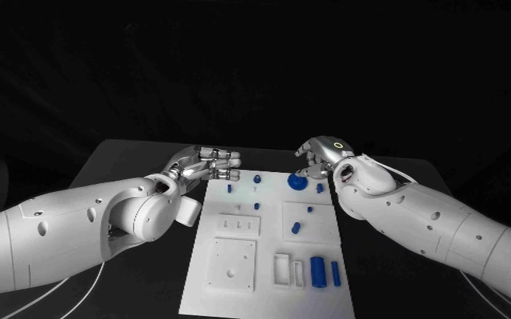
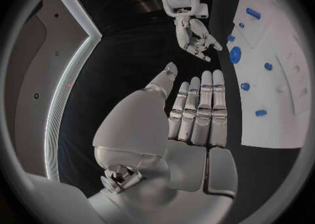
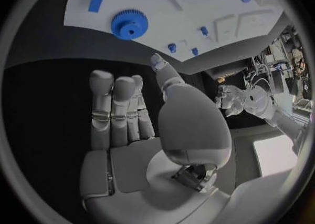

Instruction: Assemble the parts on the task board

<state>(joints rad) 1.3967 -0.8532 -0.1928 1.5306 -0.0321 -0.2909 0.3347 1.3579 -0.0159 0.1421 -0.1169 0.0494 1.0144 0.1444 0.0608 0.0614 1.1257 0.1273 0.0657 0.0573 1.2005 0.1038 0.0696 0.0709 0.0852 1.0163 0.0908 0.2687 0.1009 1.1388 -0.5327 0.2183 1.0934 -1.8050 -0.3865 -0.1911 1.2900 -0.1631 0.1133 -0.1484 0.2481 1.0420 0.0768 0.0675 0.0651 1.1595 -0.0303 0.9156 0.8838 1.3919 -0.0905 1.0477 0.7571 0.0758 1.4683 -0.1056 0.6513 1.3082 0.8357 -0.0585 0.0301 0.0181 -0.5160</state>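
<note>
A matte black worktop (image 1: 139,158) carries the scene, and beyond its far edge there is only darkness. The task board (image 1: 272,260), a long flat white plate with crisp edges, lies in the middle of it and runs away from the robot. Its surface is cut with shallow rectangular recesses and raised white frames.

The parts are smooth blue plastic. A round gear (image 1: 298,181) with fine teeth and a centre hole sits near the board's far right corner; in the right wrist view the same gear (image 3: 129,24) lies flat on the white surface. Two blue cylinders (image 1: 318,271) lie side by side near the board's near right corner. Small blue pegs (image 1: 258,179) dot the far end, and a short blue pin (image 1: 296,225) lies in a square recess at mid-board.

The left hand (image 1: 207,162) hovers at the board's far left corner, its silver segmented fingers (image 2: 200,111) stretched out straight and close together, the thumb set apart, holding nothing. The right hand (image 1: 323,155) is just beyond the gear at the far right corner, its fingers (image 3: 117,108) likewise extended side by side and empty, the thumb apart.
</note>
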